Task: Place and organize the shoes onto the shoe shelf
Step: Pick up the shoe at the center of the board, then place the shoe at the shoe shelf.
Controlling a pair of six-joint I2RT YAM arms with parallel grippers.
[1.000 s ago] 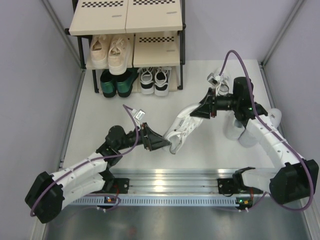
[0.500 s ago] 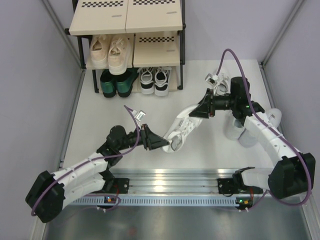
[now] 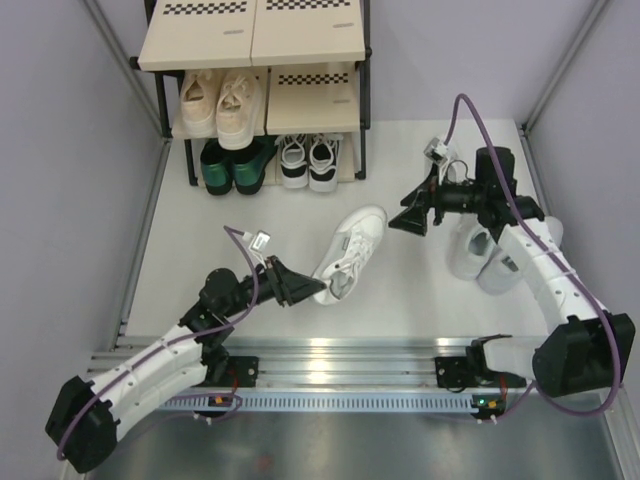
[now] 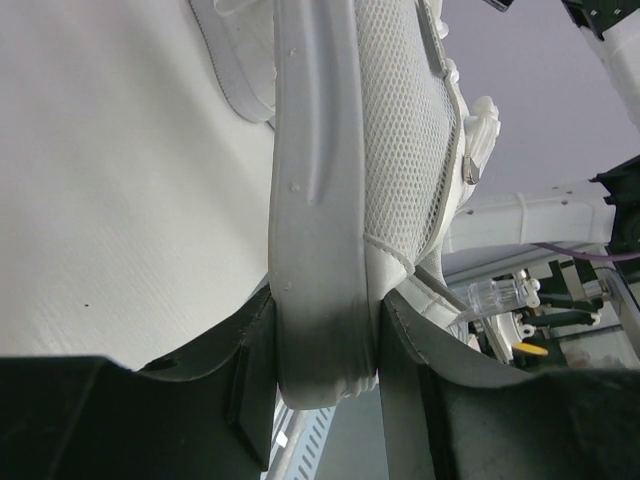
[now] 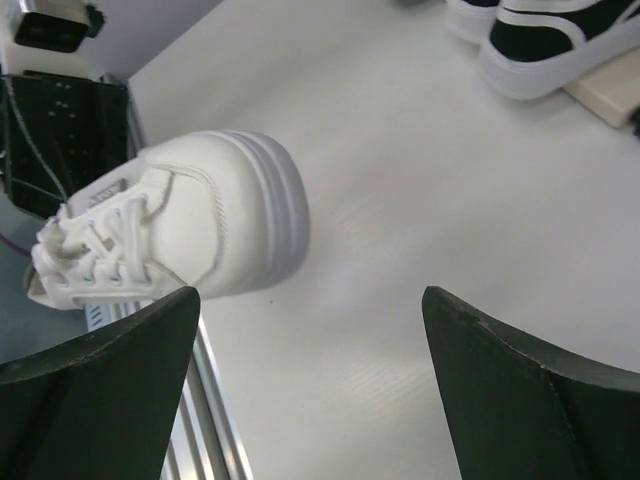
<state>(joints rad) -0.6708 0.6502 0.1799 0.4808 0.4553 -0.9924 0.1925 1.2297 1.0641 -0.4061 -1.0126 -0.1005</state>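
Observation:
A white laced sneaker [image 3: 352, 248] is held above the middle of the table, toe pointing toward the shoe shelf [image 3: 255, 45]. My left gripper [image 3: 316, 291] is shut on its heel; in the left wrist view both fingers press the heel [image 4: 322, 300]. To the right of the toe, my right gripper [image 3: 405, 222] stands open and apart from it. The right wrist view shows the toe [image 5: 225, 225] beyond the spread fingers, with bare table between them. Beige sneakers [image 3: 222, 100] sit on the shelf's middle tier. Green shoes [image 3: 230, 165] and black-and-white sneakers [image 3: 308, 160] are at the bottom.
Two pale white shoes [image 3: 480, 255] lie at the right, under my right arm. The shelf's middle right board [image 3: 312, 100] is bare. A metal rail [image 3: 330, 360] runs along the near edge. Grey walls close both sides.
My right gripper has opened, let go of the sneaker's toe and drawn back to the right. My left arm has pulled slightly left and nearer, its gripper now closed on the heel.

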